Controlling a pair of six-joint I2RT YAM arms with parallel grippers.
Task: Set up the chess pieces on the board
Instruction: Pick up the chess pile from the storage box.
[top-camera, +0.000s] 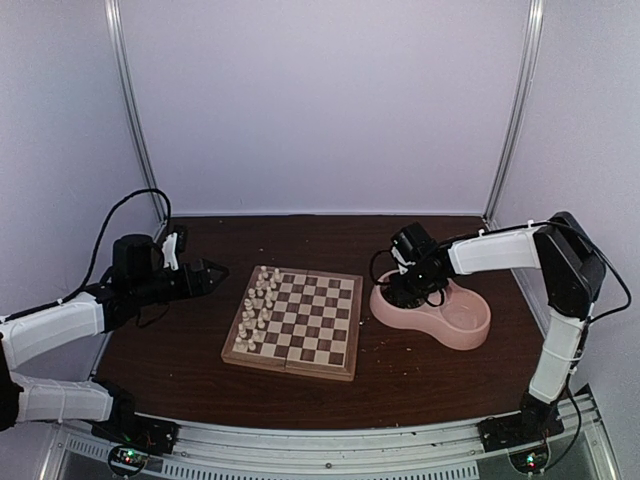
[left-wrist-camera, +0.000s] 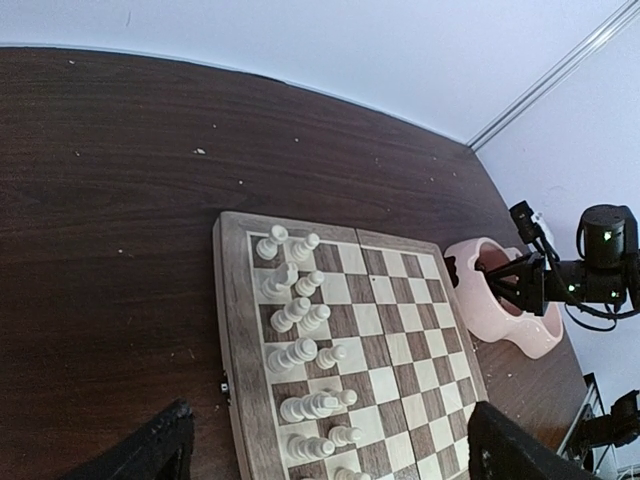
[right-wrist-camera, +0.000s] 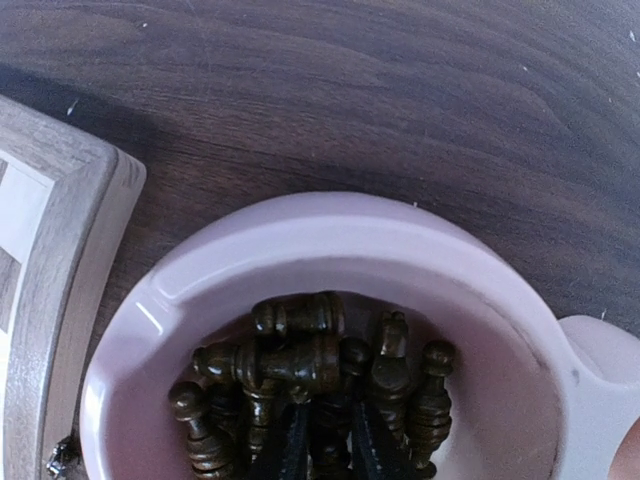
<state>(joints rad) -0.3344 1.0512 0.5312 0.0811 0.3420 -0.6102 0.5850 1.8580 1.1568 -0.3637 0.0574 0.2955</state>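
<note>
The board (top-camera: 340, 352) lies mid-table, with cream chess pieces (top-camera: 260, 300) standing in its two left columns. They also show in the left wrist view (left-wrist-camera: 300, 320) on the board (left-wrist-camera: 400, 370). My left gripper (top-camera: 210, 272) hovers left of the board, open and empty, its fingers (left-wrist-camera: 150, 450) spread wide. Dark brown chess pieces (right-wrist-camera: 300, 365) lie heaped in the left well of the pink double bowl (right-wrist-camera: 330, 235). My right gripper (right-wrist-camera: 332, 440) is down in that heap. Its fingers (right-wrist-camera: 295, 445) are drawn in close on a dark piece between them.
The pink double bowl (top-camera: 470, 325) stands right of the board, and its right well looks empty. The board's corner (right-wrist-camera: 60, 230) is close beside the bowl. Enclosure walls and metal posts (top-camera: 135, 110) ring the dark wooden table (top-camera: 420, 385).
</note>
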